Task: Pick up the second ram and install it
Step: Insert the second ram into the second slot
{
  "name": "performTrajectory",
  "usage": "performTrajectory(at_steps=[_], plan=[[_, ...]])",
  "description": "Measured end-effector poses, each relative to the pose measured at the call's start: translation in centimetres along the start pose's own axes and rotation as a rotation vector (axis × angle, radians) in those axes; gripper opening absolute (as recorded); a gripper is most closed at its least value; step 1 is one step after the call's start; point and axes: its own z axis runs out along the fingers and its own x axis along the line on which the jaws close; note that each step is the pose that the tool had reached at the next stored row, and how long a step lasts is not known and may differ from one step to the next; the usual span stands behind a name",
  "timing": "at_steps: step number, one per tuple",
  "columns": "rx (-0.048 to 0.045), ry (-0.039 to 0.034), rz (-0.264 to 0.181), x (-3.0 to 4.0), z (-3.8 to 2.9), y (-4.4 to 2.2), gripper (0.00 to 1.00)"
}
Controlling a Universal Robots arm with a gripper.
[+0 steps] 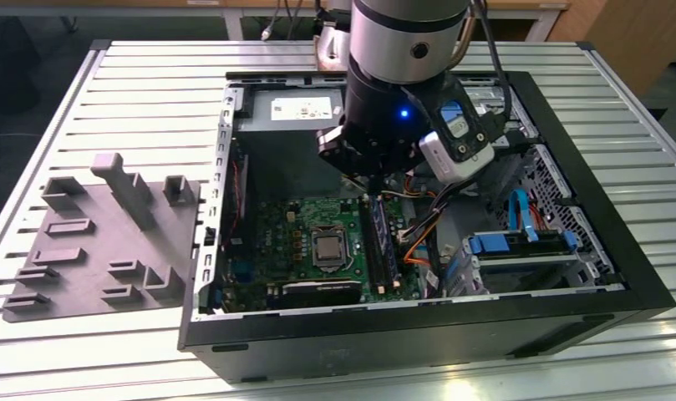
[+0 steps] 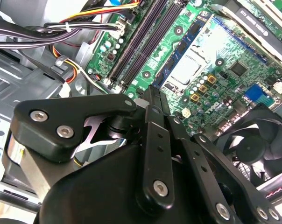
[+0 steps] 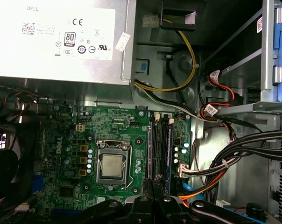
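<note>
Gripper (image 1: 373, 177) hangs directly over the black memory slots (image 1: 379, 246) on the motherboard (image 1: 304, 225) in the exterior view, placed for insertion. In the second wrist view its fingers (image 2: 123, 103) look clenched on a thin dark edge, seemingly the second ram (image 2: 152, 92), held edge-on above those slots. In the first wrist view the ram (image 3: 150, 184) runs parallel to them.

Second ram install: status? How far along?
Done: nothing confirmable; I cannot tell whether a stick is seated in the memory slots. In hand: the gripper is down inside the open PC case, over those slots beside the CPU, fingers pinched shut; whether the second ram is between them is unclear. Left: seating cannot be verified from these views.
</note>
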Motion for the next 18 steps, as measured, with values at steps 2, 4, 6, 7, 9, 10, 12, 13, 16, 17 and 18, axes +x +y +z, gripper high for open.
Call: performTrajectory(at_steps=[2, 4, 6, 7, 9, 10, 12, 13, 16, 17, 18], plan=[[0.0001, 0.0, 0.0, 0.0, 0.03, 0.0, 0.11], [0.0002, 0.0001, 0.0, 0.0, 0.05, 0.0, 0.11], [0.0, 0.0, 0.0, 0.0, 0.09, 0.0, 0.11], [-0.0003, -0.0002, 0.0, 0.0, 0.15, 0.0, 0.11], [0.0, 0.0, 0.0, 0.0, 0.25, -0.01, 0.11], [0.0, 0.0, 0.0, 0.0, 0.31, -0.01, 0.11], [0.0, 0.0, 0.0, 0.01, 0.45, -0.03, 0.11], [0.0, 0.0, 0.0, 0.01, 0.53, -0.03, 0.11], [0.0001, 0.0001, 0.0, 0.0, 0.8, -0.05, 0.11], [0.0, 0.0, 0.0, 0.01, 0.9, -0.06, 0.11], [0.0, 0.0, 0.0, -0.01, 0.98, -0.06, 0.11]])
